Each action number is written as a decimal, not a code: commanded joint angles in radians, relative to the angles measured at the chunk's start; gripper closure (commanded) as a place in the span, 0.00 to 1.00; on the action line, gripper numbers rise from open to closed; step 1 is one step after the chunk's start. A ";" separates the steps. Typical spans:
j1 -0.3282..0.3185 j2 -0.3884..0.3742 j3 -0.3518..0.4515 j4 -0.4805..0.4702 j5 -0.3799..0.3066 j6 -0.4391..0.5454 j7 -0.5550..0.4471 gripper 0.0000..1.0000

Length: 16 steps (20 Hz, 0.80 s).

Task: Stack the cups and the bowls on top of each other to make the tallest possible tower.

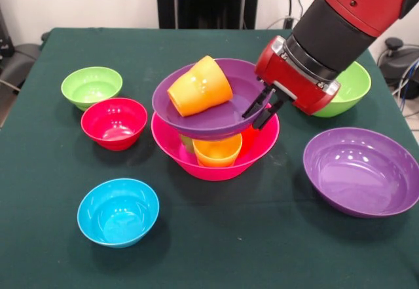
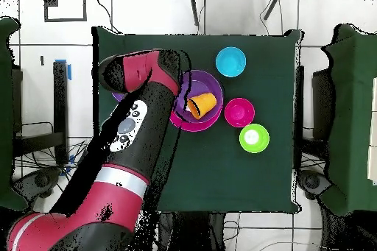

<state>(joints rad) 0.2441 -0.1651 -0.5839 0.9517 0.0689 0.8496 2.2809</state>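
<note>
Pincer [image 1: 263,110] on the red and black arm [image 1: 340,20] is down at the right rim of the tilted purple bowl [image 1: 216,105], its two black fingers [image 1: 256,102] a little apart and straddling that rim, though whether they really pinch it is hard to tell. Going left to right in the front view: farthest left of the pincer sits the small light-green bowl [image 1: 91,86], and just beside it, nearer the camera, the red bowl [image 1: 114,122]. Blue bowl [image 1: 118,211] is also left of the pincer, well toward the camera, alone on the green worktop [image 1: 216,250]. Right at the pincer is the tower: the hot-pink bowl [image 1: 209,164] at the bottom, an orange cup [image 1: 217,151] standing in it, and the purple bowl over them with a yellow-orange cup [image 1: 200,86] lying on its side inside. Something red-orange shows just under the fingers, too hidden to identify. Behind the pincer's wrist, a medium light-green bowl [image 1: 350,86] peeks out. Right of the pincer, toward the camera, the second purple bowl [image 1: 363,171] sits by itself. Overhead, the arm covers the pincer.
</note>
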 commanded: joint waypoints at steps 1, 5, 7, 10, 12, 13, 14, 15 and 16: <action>0.006 0.008 0.000 0.059 -0.009 0.050 0.210 1.00; -0.007 0.015 0.005 0.065 -0.003 0.010 0.202 1.00; -0.010 0.013 0.017 0.071 0.006 -0.002 0.196 1.00; -0.005 0.014 0.019 0.078 0.011 -0.010 0.203 1.00; -0.004 0.013 0.021 0.081 0.013 -0.015 0.205 1.00; -0.006 0.012 0.024 0.081 0.015 -0.015 0.202 1.00; -0.006 0.012 0.026 0.079 0.017 -0.014 0.201 1.00; -0.004 0.013 0.026 0.076 0.019 -0.011 0.205 1.00; -0.002 0.015 0.025 0.073 0.020 -0.009 0.208 1.00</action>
<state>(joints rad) 0.2482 -0.1615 -0.6199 0.9700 0.0696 0.8496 2.2891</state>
